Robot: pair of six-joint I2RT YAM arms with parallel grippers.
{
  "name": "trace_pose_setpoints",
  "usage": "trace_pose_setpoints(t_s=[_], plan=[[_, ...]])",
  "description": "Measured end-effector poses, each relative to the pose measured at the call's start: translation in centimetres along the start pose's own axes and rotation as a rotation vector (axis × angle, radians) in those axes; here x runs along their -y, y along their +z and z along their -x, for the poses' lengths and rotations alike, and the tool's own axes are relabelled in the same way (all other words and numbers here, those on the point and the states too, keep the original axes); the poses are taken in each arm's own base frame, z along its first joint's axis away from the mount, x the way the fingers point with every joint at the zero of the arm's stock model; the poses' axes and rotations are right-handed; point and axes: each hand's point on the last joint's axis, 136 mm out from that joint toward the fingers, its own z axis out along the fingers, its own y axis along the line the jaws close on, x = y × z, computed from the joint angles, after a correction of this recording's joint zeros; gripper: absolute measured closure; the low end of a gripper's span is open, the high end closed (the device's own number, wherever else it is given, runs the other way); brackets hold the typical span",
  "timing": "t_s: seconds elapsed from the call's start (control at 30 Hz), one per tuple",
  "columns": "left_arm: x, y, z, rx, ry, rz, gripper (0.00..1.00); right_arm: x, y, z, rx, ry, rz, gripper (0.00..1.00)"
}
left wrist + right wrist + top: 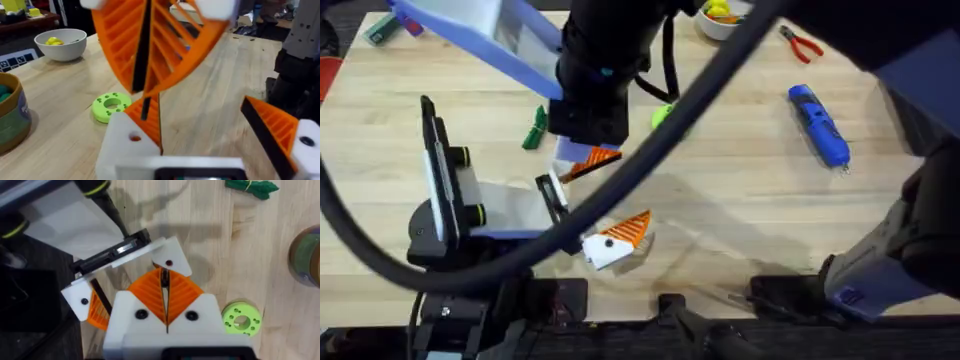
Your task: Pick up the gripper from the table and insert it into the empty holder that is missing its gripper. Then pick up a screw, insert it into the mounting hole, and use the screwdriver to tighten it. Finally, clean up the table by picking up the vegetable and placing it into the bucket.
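Right pincer (164, 287), closest to the lens, is clenched on the screw (150, 119); its two orange ribbed pads press flat together on the part's thin black side, which keeps the screw upright and point-down for insertion. Directly beneath, the holder (122, 152) has the wedge, whose lower end already touches the white block just beside the mounting hole (135, 137). That holder is one jaw of the left pincer (210, 137), which lies released on the table (740, 200), jaws well apart, so the jaw lacking its screw is reachable from above; the opposite jaw carries its own orange wedge (277, 131). The wedge appears seated, the screw not yet in. Parked for later steps: the screwdriver (818, 125) far to the right, the vegetable (534, 130) beyond the left arm, the bucket (12, 120) near a green disc (111, 106)
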Motion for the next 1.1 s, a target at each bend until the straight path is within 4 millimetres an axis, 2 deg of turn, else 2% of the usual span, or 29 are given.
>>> trace_pose_setpoints(t_s=[0.93, 1.1], plan=[[0.00, 0.00, 0.00, 0.000, 0.000, 0.000, 0.013, 0.43, 0.13, -0.11, -0.013, 0.012, -0.027, 0.996], [0.00, 0.00, 0.00, 0.000, 0.000, 0.000, 0.013, 0.44, 0.71, -0.14, -0.025, 0.019, -0.020, 0.996]])
